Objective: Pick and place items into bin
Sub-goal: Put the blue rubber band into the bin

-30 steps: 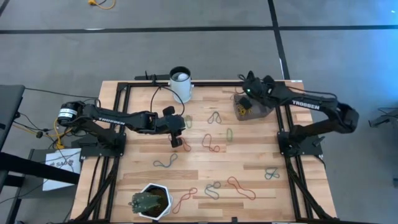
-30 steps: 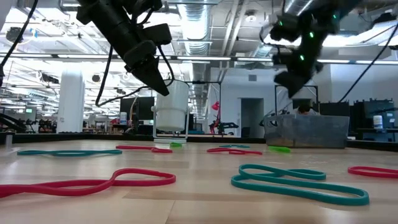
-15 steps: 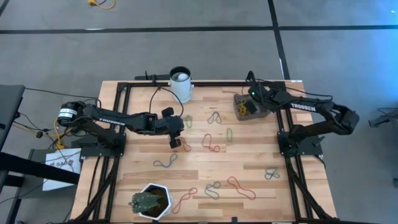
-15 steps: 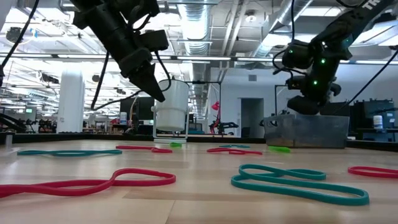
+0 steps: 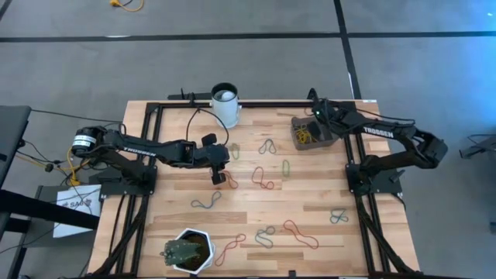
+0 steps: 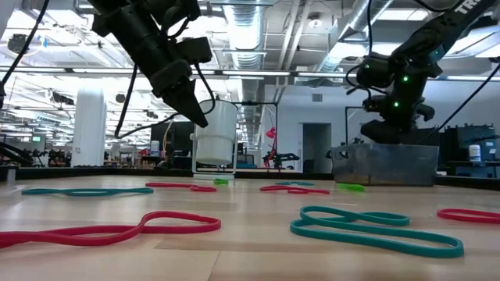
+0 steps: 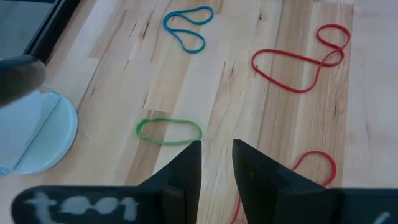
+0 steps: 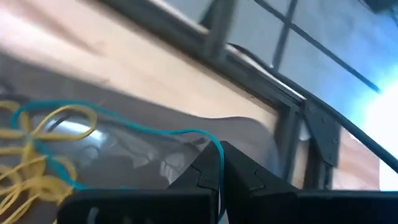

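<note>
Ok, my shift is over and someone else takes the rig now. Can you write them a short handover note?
Right gripper: shut on a teal rubber band, hanging into the bin at the far right of the table.
Left gripper: slightly open, empty, above the table beside a green band, near the white cup.
Done: some yellow bands lie in the bin.
Left: release the teal band; red, green and blue bands remain scattered over the table.
</note>
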Tool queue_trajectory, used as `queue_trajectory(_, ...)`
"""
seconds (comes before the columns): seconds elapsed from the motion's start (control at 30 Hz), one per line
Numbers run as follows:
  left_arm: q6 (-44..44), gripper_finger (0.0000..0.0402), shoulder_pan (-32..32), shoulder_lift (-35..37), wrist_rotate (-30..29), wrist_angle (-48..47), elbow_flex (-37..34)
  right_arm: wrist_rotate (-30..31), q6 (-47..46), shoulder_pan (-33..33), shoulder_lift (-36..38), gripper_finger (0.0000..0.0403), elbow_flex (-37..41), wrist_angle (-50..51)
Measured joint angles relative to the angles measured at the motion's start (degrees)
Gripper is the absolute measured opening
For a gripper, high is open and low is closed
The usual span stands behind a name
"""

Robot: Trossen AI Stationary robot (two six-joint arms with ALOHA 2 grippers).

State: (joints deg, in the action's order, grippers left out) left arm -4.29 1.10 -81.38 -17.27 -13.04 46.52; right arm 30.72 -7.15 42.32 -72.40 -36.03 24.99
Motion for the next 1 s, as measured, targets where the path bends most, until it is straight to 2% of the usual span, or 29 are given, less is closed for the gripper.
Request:
queue_trajectory(0.13, 0.0, 0.0083, 0.0, 0.0, 0.0, 0.0, 0.0, 4.6, -4.2, 1.3, 0.0, 0.0001, 0.0, 0.3)
queue_trajectory(0.2, 0.0, 0.0083, 0.0, 0.0, 0.0, 0.0, 0.0, 4.7, -5.4, 1.9, 0.0, 0.0001, 0.0, 0.1)
queue_trajectory(0.6, 0.0, 0.0083, 0.0, 0.0, 0.0, 0.1, 0.0, -10.9, -5.4, 2.4, 0.0, 0.0001, 0.0, 0.0)
queue_trajectory(0.93, -0.2, 0.0083, 0.0, 0.0, 0.0, 0.1, 0.0, -20.2, -5.6, 2.0, 0.0, 0.0015, 0.0, -0.1)
queue_trajectory(1.0, -1.1, 0.0083, 0.0, 0.0, -0.1, 0.1, 0.0, -19.4, -5.9, 1.3, 0.0, 0.0023, 0.1, -0.3)
